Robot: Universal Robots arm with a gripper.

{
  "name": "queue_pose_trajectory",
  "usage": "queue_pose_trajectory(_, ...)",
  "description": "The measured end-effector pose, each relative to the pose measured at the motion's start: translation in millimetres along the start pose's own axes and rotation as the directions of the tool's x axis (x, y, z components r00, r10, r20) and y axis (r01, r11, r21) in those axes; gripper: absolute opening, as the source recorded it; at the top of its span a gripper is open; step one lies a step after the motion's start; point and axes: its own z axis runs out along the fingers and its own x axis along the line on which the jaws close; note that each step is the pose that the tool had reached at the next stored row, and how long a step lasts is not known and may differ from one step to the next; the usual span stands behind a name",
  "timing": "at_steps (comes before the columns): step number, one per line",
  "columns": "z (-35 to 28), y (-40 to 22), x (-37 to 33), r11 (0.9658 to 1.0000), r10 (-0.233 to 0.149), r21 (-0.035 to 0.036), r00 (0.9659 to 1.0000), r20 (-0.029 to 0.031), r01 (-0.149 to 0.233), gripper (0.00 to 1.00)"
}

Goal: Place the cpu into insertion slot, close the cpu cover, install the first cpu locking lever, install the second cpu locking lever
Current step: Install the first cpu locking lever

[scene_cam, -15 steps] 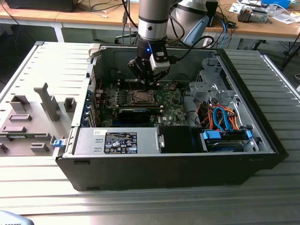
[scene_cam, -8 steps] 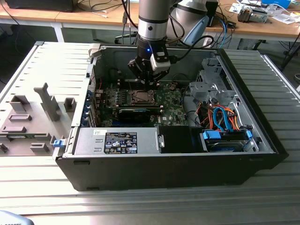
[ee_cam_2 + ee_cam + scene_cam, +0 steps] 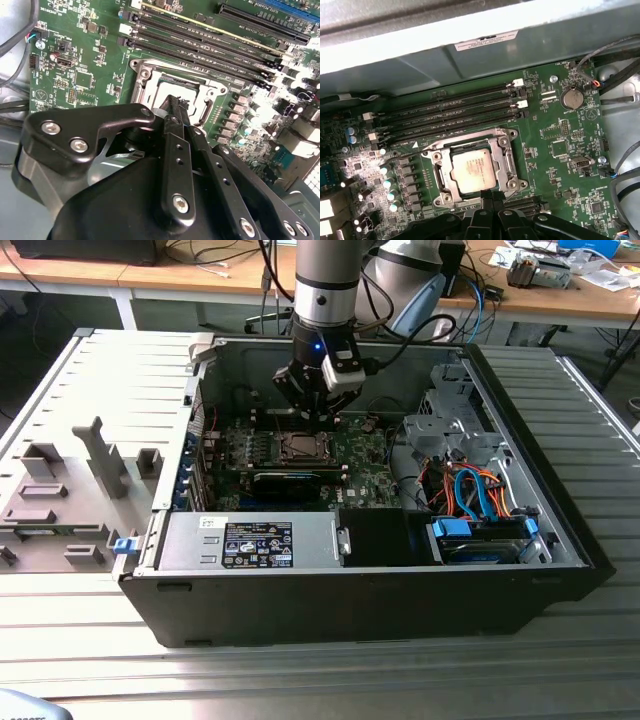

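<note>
Green circuit board, the motherboard (image 3: 350, 465), lies flat inside an open black computer case (image 3: 380, 610) on a ribbed grey table (image 3: 300, 680). Near the middle of the motherboard sits the insertion slot (image 3: 475, 167), a square socket with a silvery metal frame. The cpu (image 3: 474, 170), a flat square chip with a pale metal top, rests inside that frame, its top uncovered. Just beside the socket run four long dark memory slots (image 3: 452, 112), lying parallel to one edge of it. A round coin battery (image 3: 571, 98) sits on the board well apart from the socket.

The robot arm reaches down into the case, and its black gripper (image 3: 490, 197) hangs directly above the near edge of the socket in the first wrist view. Its two fingertips (image 3: 172, 107) are pressed together with nothing between them, and they hold nothing. Orange and blue cables (image 3: 470, 490) bundle beside the motherboard, on the exterior view's right.
</note>
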Motion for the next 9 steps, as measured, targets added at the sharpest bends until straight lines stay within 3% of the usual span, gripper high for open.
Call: queue_pose_trajectory(9, 0.0, 0.0, 0.0, 0.9998, -0.022, -0.0001, 0.9997, 0.002, 0.022, 0.11)
